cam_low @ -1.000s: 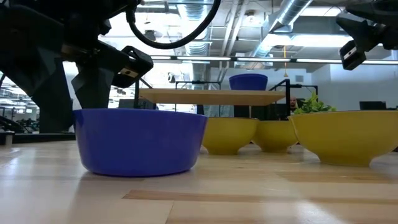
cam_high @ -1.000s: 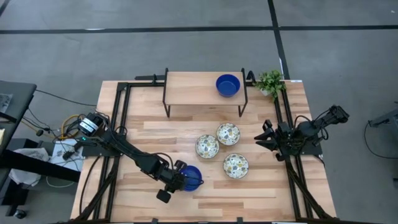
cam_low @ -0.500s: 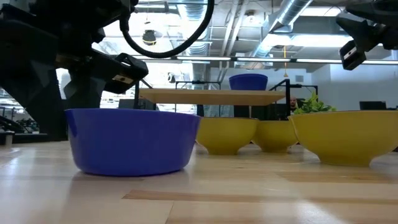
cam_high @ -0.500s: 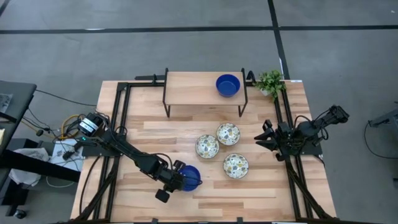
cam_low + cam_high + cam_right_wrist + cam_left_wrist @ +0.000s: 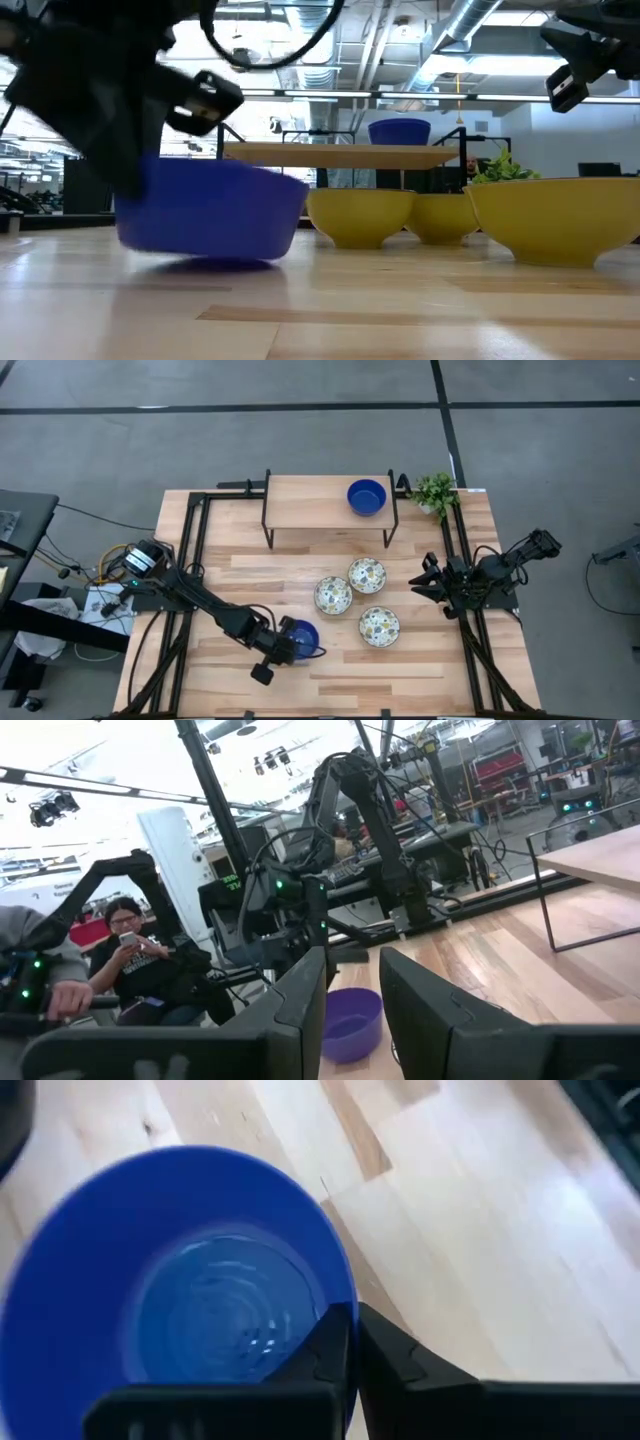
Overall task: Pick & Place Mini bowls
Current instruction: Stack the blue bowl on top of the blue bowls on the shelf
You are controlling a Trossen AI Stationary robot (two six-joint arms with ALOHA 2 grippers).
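Observation:
A glossy blue mini bowl (image 5: 304, 637) sits near the table's front left, and my left gripper (image 5: 289, 644) is shut on its rim. In the low view this bowl (image 5: 210, 208) stands tilted. A second blue mini bowl (image 5: 367, 496) rests on the raised wooden shelf (image 5: 310, 500) at the back. Three floral mini bowls (image 5: 333, 595) (image 5: 366, 574) (image 5: 379, 625) stand together on the table right of centre. My right gripper (image 5: 430, 582) waits open at the table's right edge, holding nothing. My left gripper pinches the blue bowl's rim (image 5: 343, 1292), one finger inside the bowl and one finger (image 5: 400, 1355) outside its wall. The fingers slant down from the table's left side. The bowl is tipped, its gripped side raised; whether its base still touches the table I cannot tell.
A small green plant (image 5: 435, 490) stands at the back right corner. Black frame rails (image 5: 192, 560) run along both sides of the table. Bare wood lies between the held bowl and the shelf. In the right wrist view a person (image 5: 130, 960) sits beyond the table.
My left gripper has shut on the blue bowl's rim without moving away. The bowl has shifted a little toward the table's left and has gone from flat to tipped, its gripped side rising.

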